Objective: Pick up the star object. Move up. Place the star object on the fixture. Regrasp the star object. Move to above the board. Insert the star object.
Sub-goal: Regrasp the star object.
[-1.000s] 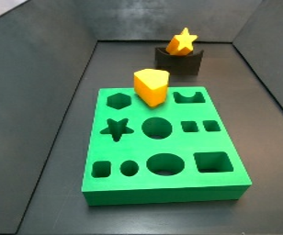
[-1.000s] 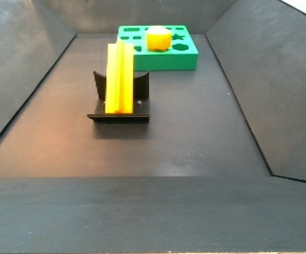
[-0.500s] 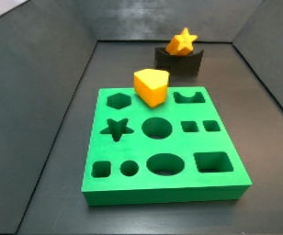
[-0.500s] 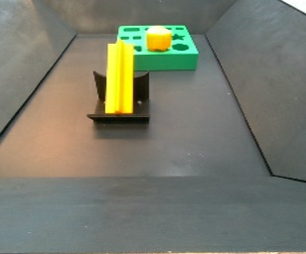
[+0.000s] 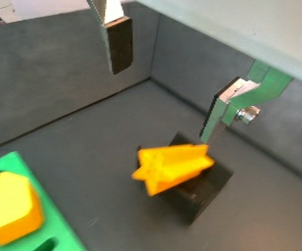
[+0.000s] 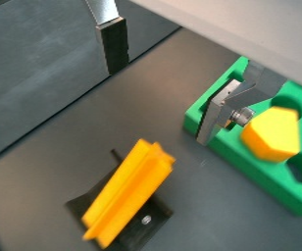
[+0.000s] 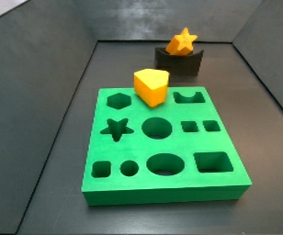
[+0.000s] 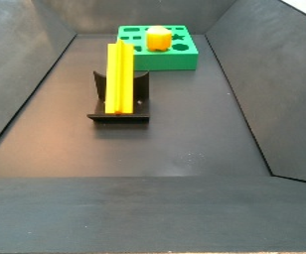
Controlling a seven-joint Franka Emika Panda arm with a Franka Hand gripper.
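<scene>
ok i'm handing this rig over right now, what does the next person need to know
Gripper: open, empty, above the fixture; out of both side views.
Star object: lying on the fixture, released.
Board: star hole empty; a yellow wedge block stands at its far edge.
Done: pick, lift, place on fixture.
Left: regrasp, move above board, insert.

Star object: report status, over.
Claw open, empty, above the fixture. Star object resting on fixture, ungrasped. Yellow wedge block sits on board; star hole clear.
</scene>
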